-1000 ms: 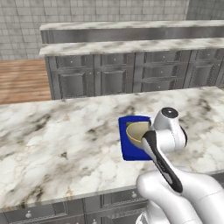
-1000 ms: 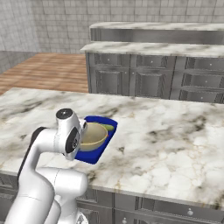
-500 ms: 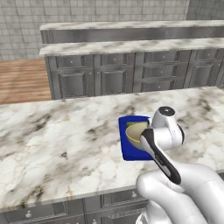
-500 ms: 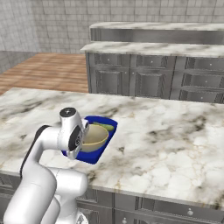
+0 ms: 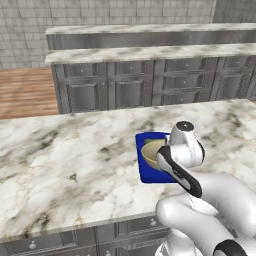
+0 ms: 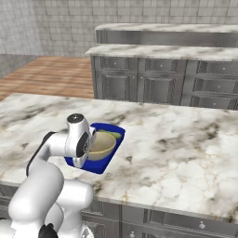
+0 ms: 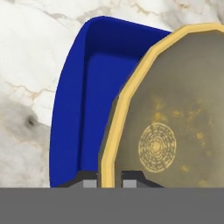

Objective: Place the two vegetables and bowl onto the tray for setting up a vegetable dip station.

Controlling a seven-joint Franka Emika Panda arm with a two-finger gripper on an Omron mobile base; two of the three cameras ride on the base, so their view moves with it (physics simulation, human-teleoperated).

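**Setting the bowl down square on the tray**

The fingers [image 7: 109,183] are pinched narrow on the near rim of the bowl [image 7: 175,131], one tip inside the wall and one outside; the bowl hangs over the blue tray [image 7: 74,109], which lies on the marble table [image 5: 65,155]; in the right base view a strip of green, probably the cucumber [image 6: 115,135], shows at the tray's far edge behind the bowl. The step in hand looks like the lowering; best to keep the bowl level, centre it between the tray's long rims, and let go only once its base rests flat, since it is nearly as wide as the tray and could perch on a rim or on the vegetable; the carrot cannot be made out.
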